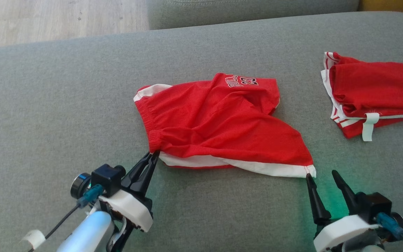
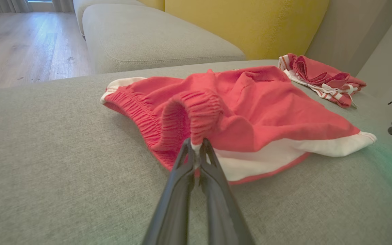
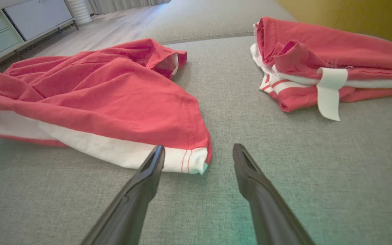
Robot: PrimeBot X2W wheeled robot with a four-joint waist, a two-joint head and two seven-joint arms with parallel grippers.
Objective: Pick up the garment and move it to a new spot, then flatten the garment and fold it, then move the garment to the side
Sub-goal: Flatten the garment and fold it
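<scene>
Shorts [image 1: 222, 126]: red knit, thin and creased, with a ribbed elastic waistband and a broad white side stripe. They lie rumpled, partly flat, mid-seat on the sofa [image 1: 47, 105], which is grey, coarse-woven and soft. Their long axis runs left to right across my head view, waistband toward my left, leg hem toward my right. Printed lettering sits at the far edge and reads sideways to me.

My left gripper [image 2: 196, 143] has its fingers together, clamped on the near end of the waistband, a bit of white pinched between the tips. My right gripper [image 1: 321, 174] has its fingers apart, low over the seat, with the white hem corner just by its left finger; nothing gripped.

Count: two red garments. The second [image 1: 373, 94] is folded, with white stripes and a loose white tape, well apart on my right. Pale wood floor [image 1: 47, 17] beyond.
</scene>
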